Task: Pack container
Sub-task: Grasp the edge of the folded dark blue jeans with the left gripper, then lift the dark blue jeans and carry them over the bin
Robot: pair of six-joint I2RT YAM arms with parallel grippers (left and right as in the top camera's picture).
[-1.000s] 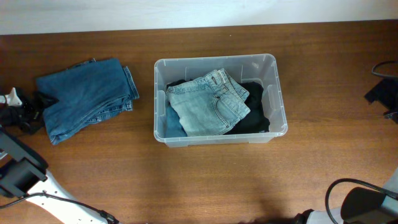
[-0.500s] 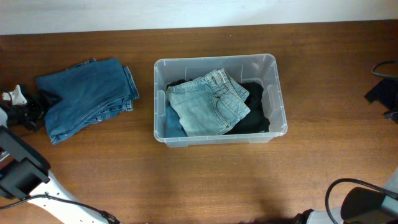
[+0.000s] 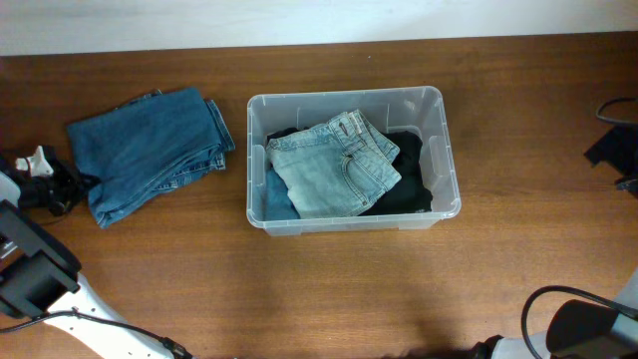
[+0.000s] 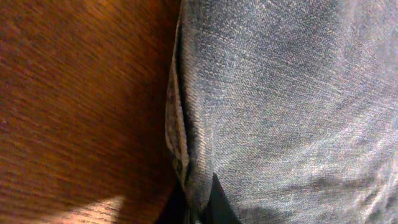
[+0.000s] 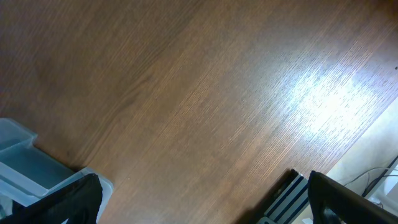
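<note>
The container (image 3: 344,97), a clear plastic bin, stands at mid-table. It holds folded light-wash jeans (image 3: 334,165) lying over a dark garment (image 3: 411,184) and a blue one (image 3: 279,196). A folded pair of darker blue jeans (image 3: 150,150) lies on the table to its left. My left gripper (image 3: 62,189) is shut on the left edge of that pair. In the left wrist view the denim (image 4: 280,106) fills the right side of the frame, with a fold pinched in the left gripper (image 4: 196,210). My right gripper (image 5: 205,208) is open over bare wood, with a corner of the container (image 5: 18,163) at its left.
The wooden table (image 3: 329,289) runs to a pale wall at the back. Arm bases (image 3: 40,279) and cables sit along the front edge. Dark parts of the right arm (image 3: 613,148) stand at the right edge. A table edge with a cable (image 5: 373,177) shows in the right wrist view.
My left gripper has shut on the edge of the darker jeans. The pile has shifted slightly to the right, towards the container. The right arm has not moved.
</note>
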